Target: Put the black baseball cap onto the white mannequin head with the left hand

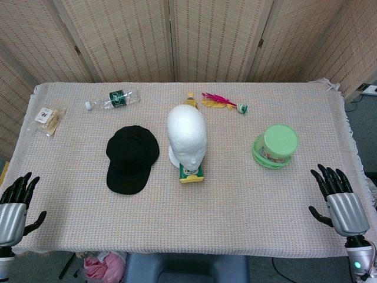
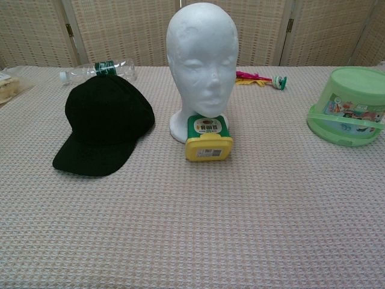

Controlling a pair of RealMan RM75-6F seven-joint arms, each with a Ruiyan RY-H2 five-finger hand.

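Note:
The black baseball cap (image 1: 131, 158) (image 2: 103, 124) lies flat on the table, its brim toward the front edge, just left of the white mannequin head (image 1: 187, 135) (image 2: 203, 59). The head stands upright at mid-table, bare, facing the front. My left hand (image 1: 15, 206) hovers at the front left corner, far from the cap, fingers spread and holding nothing. At the front right corner my right hand (image 1: 340, 197) is likewise spread and empty. Neither hand shows in the chest view.
A yellow-lidded green container (image 1: 191, 173) (image 2: 209, 139) lies against the head's base. A green lidded tub (image 1: 275, 146) (image 2: 351, 106) stands right. At the back lie a clear bottle (image 1: 112, 99) (image 2: 98, 70), a snack bag (image 1: 47, 117) and a pink feathered toy (image 1: 224, 102).

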